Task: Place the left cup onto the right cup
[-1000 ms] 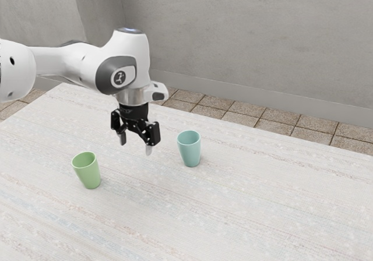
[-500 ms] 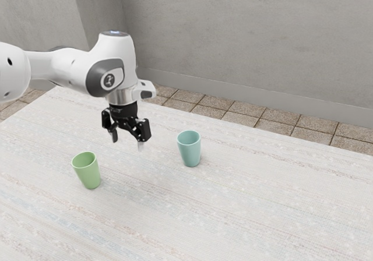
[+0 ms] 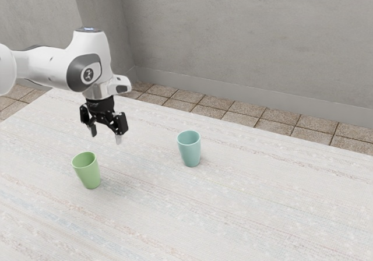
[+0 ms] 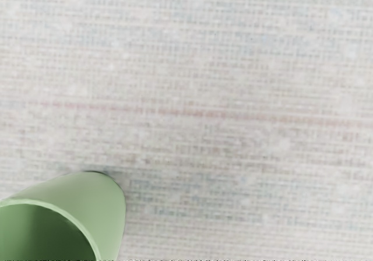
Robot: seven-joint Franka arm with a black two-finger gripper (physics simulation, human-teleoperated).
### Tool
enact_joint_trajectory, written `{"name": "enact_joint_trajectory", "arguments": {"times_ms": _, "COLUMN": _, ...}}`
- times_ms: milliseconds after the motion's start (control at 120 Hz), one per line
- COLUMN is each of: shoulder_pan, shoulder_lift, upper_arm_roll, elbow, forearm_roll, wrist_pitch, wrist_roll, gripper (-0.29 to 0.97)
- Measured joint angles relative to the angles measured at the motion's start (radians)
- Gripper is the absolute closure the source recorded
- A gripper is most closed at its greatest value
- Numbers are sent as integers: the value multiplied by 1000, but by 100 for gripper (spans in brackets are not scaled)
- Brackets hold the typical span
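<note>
Standing upright in the lower left of the exterior view, the green cup (image 3: 86,169) is the left cup of the task. Its mouth faces up and its long axis is vertical. It rests on the counter (image 3: 245,214), well apart from the teal cup (image 3: 189,148), which stands upright near the middle of the picture, toward the exterior view's right. The claw (image 3: 105,135) hangs in the air above the green cup, a little toward the exterior view's right of it, and does not touch it. Its two fingers are spread wide with nothing between them, so it holds nothing. In the wrist view the green cup (image 4: 64,220) shows its rim and its hollow inside, off to one side of the hand and not centred under it. I judge that the coming move needs a small shift toward the exterior view's left to bring the claw over the cup, and then a straight descent so that the fingers come on two sides of the cup's wall.
</note>
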Motion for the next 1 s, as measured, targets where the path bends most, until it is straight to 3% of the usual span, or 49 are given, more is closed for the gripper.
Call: {"name": "enact_joint_trajectory", "arguments": {"times_ms": 1000, "shoulder_pan": 6, "shoulder_lift": -125, "upper_arm_roll": 32, "elbow": -212, "forearm_roll": 5, "wrist_pitch": 25, "wrist_roll": 86, "gripper": 0}}
